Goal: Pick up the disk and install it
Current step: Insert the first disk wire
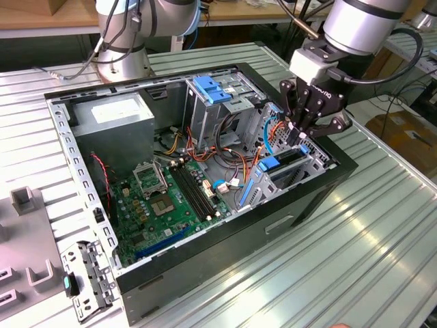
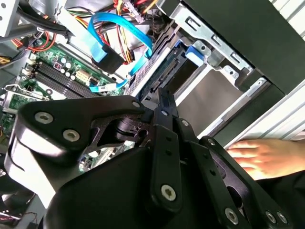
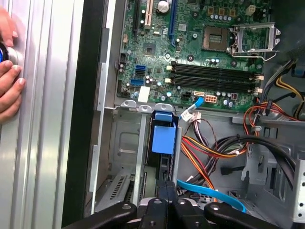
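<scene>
The disk [image 1: 285,162] stands on edge in the drive bay at the exterior view's right end of the open computer case [image 1: 273,229], its blue side rail facing the motherboard. The second wrist view has the disk [image 2: 159,76] as a dark slab with a blue tab, and the first wrist view has the disk [image 3: 162,138] end-on under a blue rail. My gripper [image 1: 300,134] hangs right over the bay. Its fingers [image 2: 164,102] are shut together, and their tips rest against the disk's outer end.
A motherboard [image 1: 164,205], a grey power supply box [image 1: 113,119] and a blue latch [image 1: 212,89] on the upper cage lie inside the case. A blue flat cable [image 2: 109,52] and wire bundles run beside the bay. A person's hand [image 3: 9,81] rests on the ribbed table.
</scene>
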Action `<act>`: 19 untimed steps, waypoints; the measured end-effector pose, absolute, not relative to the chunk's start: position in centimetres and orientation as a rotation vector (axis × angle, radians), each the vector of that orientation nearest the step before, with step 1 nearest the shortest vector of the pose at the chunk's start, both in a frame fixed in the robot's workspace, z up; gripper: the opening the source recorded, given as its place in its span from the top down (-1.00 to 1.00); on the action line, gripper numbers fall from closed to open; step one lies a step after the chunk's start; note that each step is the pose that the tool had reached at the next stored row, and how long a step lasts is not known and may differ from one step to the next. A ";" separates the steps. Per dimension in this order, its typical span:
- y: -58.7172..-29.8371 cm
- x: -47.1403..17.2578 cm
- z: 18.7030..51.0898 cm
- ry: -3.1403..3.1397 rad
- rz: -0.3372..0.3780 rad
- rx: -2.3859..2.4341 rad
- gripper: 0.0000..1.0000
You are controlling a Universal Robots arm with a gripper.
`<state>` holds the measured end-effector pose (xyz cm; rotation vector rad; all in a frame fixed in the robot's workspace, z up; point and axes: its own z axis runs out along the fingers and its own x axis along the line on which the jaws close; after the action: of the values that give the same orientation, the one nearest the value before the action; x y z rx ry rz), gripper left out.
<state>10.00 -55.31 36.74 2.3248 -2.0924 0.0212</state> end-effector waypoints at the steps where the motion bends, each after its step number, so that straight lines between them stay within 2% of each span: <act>1: -55.3 10.0 36.7 -2.089 0.020 2.328 0.79; 11: -54.9 11.9 36.8 -2.066 0.016 2.341 0.79; 19: -54.8 12.0 38.3 -1.974 0.016 2.419 0.79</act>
<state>11.97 -54.82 38.29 2.4191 -1.9739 0.0160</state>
